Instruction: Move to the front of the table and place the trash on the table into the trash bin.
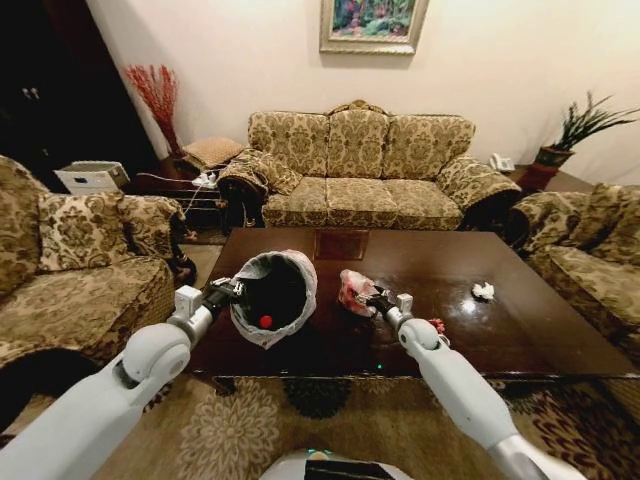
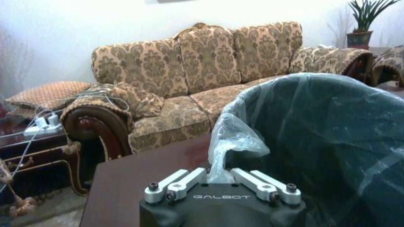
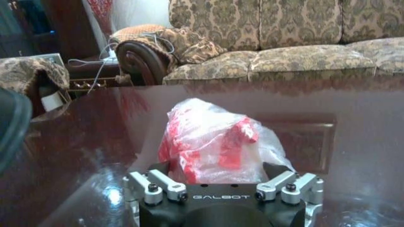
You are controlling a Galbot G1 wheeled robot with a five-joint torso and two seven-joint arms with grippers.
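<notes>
The robot stands at the front of the bench (image 1: 520,330), a low dark brown one with a glossy top, and both arms reach over its near edge.

The left gripper (image 1: 232,291) holds the trash bin (image 1: 272,297) by its rim. The bin is tipped so that its opening faces the robot, above the left part of the bench. In the left wrist view the fingers (image 2: 180,182) are closed on a bunched piece of the translucent liner (image 2: 230,142) at the rim, and the dark inside of the bin is just beside them. Inside the bin a small red spot (image 1: 265,321) is visible; I cannot tell what it is.

The right gripper (image 1: 374,297) is near the middle of the bench, to the right of the bin. Its fingers (image 3: 277,182) stand wide open around the pink-white plastic bag (image 3: 215,142), which is crumpled and sticks out in front of them. I cannot tell if the bag touches the bench surface or is lifted from it.

A small red-white wrapper (image 1: 437,325) lies on the bench just beside the right forearm. The white paper ball (image 1: 483,291) lies farther to the right on the bench, well apart from both grippers.
</notes>
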